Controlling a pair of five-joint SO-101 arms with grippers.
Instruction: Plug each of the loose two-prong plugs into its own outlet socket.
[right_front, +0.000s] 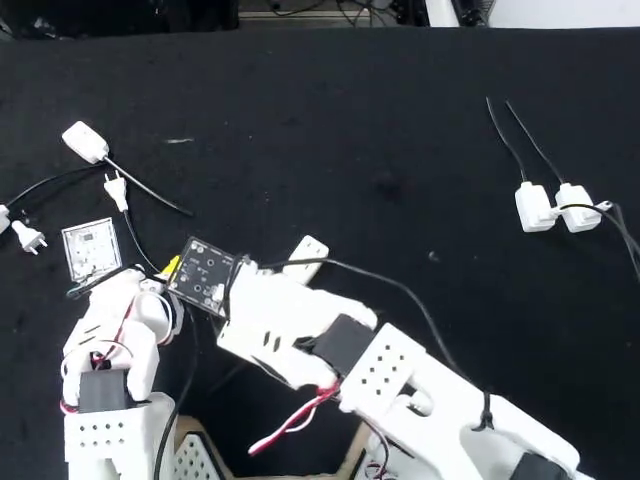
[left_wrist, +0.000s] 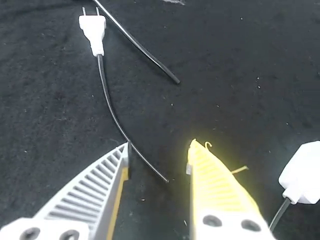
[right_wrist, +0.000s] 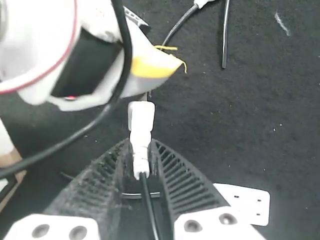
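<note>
The right gripper (right_wrist: 141, 150) has its fingers closed tight on a white two-prong plug (right_wrist: 141, 117), near the white outlet socket (right_wrist: 244, 201) on the black tabletop (right_wrist: 260, 100). The left gripper (left_wrist: 159, 149), also near that socket, hangs with fingers partly open and empty above a black cable (left_wrist: 112, 115).

A worktop (right_front: 400, 130) under black cloth took up nearly the whole scene. The cloth was matte and slightly napped, dotted with pale lint, and one longer white fleck (right_front: 178, 141) lay toward the worktop's far left part. Beyond the worktop's far edge ran a narrow strip of room. It held dark shapes (right_front: 100, 12) too dim to make out at the left end, a tangle of cables (right_front: 350, 10) near the middle and a white panel (right_front: 560, 10) at the right end. At the worktop's near edge a tan board (right_front: 195, 440) showed. Light lay evenly across the cloth.
</note>
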